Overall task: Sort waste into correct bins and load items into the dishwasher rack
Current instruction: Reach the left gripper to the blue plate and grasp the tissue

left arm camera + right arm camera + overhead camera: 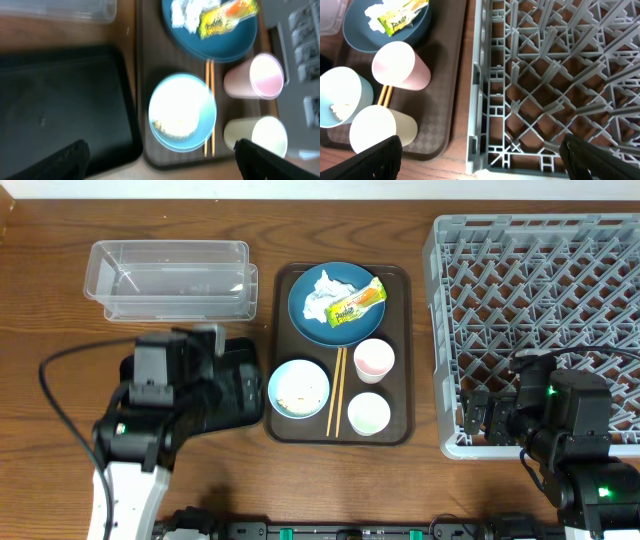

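Note:
A round blue plate on the brown serving tray holds a crumpled white tissue and a yellow-green-orange snack wrapper. Below it sit a light-blue bowl with pale crumbs, wooden chopsticks and two cups. The clear tub is at the back left, the black tray under my left arm. The grey dishwasher rack is at the right. My left gripper is open above the black tray's right edge and the bowl. My right gripper is open over the rack's front-left corner.
In the right wrist view the rack's wall stands close beside the brown tray, with a strip of wooden table between them. Cables trail at the front left.

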Robot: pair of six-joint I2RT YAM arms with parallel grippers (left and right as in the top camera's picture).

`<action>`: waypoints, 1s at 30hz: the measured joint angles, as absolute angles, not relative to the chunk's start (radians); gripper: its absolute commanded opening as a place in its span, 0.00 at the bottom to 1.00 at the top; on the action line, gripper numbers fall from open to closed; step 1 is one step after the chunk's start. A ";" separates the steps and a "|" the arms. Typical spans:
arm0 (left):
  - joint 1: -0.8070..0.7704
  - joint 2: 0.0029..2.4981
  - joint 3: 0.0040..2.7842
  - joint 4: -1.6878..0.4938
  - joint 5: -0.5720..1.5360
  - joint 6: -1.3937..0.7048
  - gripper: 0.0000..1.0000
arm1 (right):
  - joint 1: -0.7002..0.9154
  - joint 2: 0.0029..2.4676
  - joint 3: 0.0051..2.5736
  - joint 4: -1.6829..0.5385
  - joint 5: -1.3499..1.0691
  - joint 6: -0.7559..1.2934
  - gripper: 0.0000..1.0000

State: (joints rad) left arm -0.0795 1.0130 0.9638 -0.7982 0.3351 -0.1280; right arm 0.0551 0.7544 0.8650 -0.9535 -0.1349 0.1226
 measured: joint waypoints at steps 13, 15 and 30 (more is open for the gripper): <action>-0.207 1.486 1.294 -0.453 0.255 0.050 0.95 | 0.055 0.754 0.865 -0.945 -0.131 0.123 0.99; -0.226 1.521 1.296 -0.410 0.257 0.048 0.95 | 0.055 0.754 0.865 -0.947 -0.130 0.123 0.99; -0.332 1.773 1.297 -0.149 0.286 0.035 0.94 | 0.055 0.754 0.865 -0.961 -0.130 0.123 0.99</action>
State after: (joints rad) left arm -0.3325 1.7725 1.2968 -0.1486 0.2855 0.0345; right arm 0.0551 0.7544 0.8650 -0.9607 -0.1295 0.1226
